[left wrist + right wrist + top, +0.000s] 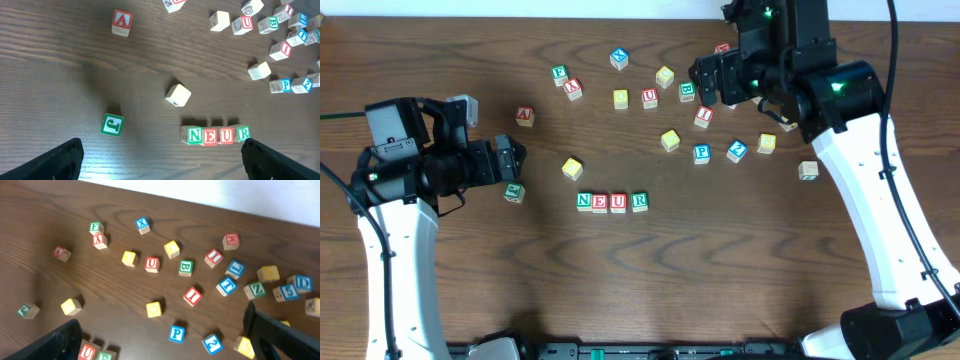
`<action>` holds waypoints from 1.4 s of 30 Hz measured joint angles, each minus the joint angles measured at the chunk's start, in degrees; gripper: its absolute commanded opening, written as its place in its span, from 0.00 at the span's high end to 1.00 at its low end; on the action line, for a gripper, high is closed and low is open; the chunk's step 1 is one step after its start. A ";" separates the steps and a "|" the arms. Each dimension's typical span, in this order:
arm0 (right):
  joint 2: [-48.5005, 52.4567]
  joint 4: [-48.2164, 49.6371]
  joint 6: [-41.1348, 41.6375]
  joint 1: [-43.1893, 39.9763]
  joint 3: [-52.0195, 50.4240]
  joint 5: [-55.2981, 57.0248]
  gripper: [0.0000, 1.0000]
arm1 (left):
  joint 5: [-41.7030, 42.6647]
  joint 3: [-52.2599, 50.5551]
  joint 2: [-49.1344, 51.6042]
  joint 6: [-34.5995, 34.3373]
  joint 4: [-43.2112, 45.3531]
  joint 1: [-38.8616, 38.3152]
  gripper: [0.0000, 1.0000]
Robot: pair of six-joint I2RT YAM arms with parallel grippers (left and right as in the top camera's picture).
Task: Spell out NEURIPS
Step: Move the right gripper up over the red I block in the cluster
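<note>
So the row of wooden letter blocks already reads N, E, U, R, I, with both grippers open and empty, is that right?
Not quite: the row of wooden letter blocks reads only N, E, U, R, with no I, as the left wrist view shows. The left gripper and right gripper are open and empty.

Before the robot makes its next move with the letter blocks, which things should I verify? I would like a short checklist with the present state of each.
1. Row N-E-U-R in order, in one line: ok.
2. Place right of the R block free: ok.
3. Red I block face up, apart from its neighbours: ok.
4. Right tool open and empty: ok.
5. Left tool open and empty: ok.
6. An S block in view: cannot tell.
</note>
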 measured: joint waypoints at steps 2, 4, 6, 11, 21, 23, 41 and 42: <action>0.00 -0.83 1.07 0.28 0.00 2.01 0.01 | 0.00 0.00 0.00 -0.02 0.00 0.00 0.01; 0.00 -1.27 2.12 0.87 0.00 4.50 0.02 | 0.00 0.00 0.00 -0.02 0.02 0.00 0.01; 0.04 -1.38 3.34 1.73 0.00 6.49 0.07 | 0.00 0.00 0.00 -0.02 0.02 0.00 0.01; 0.20 -1.44 8.68 3.50 0.00 11.52 0.15 | 0.00 0.00 0.00 -0.02 0.02 0.00 0.01; 2.75 -1.03 22.60 3.56 0.04 19.32 0.05 | 0.00 0.00 0.00 -0.02 0.02 0.00 0.01; 4.37 -1.11 24.02 3.56 0.22 19.82 0.04 | 0.00 0.00 0.00 -0.02 0.02 0.00 0.01; 24.52 -10.93 41.07 3.56 13.18 21.92 0.19 | 0.02 0.00 0.00 -0.02 0.02 0.00 0.01; 24.52 -10.97 42.03 3.56 13.22 22.03 0.19 | 0.02 0.00 0.00 -0.02 0.02 0.00 0.01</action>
